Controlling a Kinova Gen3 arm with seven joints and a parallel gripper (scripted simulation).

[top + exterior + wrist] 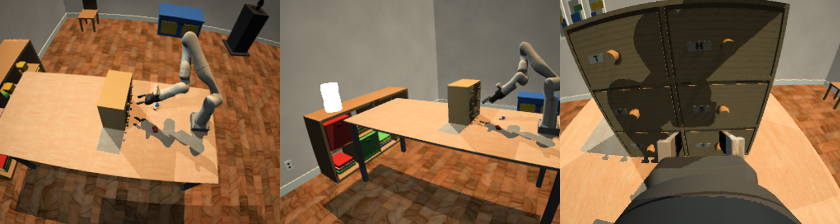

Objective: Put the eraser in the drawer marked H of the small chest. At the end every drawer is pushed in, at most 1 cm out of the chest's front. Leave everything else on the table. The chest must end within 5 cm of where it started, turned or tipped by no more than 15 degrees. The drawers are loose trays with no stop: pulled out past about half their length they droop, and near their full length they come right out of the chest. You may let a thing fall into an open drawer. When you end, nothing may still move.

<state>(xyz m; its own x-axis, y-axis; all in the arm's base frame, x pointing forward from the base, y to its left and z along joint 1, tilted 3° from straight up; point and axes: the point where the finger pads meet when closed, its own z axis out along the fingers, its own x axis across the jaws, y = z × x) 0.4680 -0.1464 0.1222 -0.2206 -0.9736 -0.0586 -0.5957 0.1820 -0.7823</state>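
Observation:
The small chest stands upright on the table, its drawer fronts facing the arm. The drawer marked H is top right in the wrist view, with an orange knob; it looks pushed in, as do the others. A small blue-and-white block, seemingly the eraser, lies on the table between chest and arm base. My gripper is open and empty, raised above the table in front of the chest, pointing at its drawer fronts. In the wrist view the fingers partly cover the bottom drawers.
A small red object lies on the table, nearer its front edge than the blue-and-white block. The drawer marked T is left of H. Several more knobs stick out below these two drawers.

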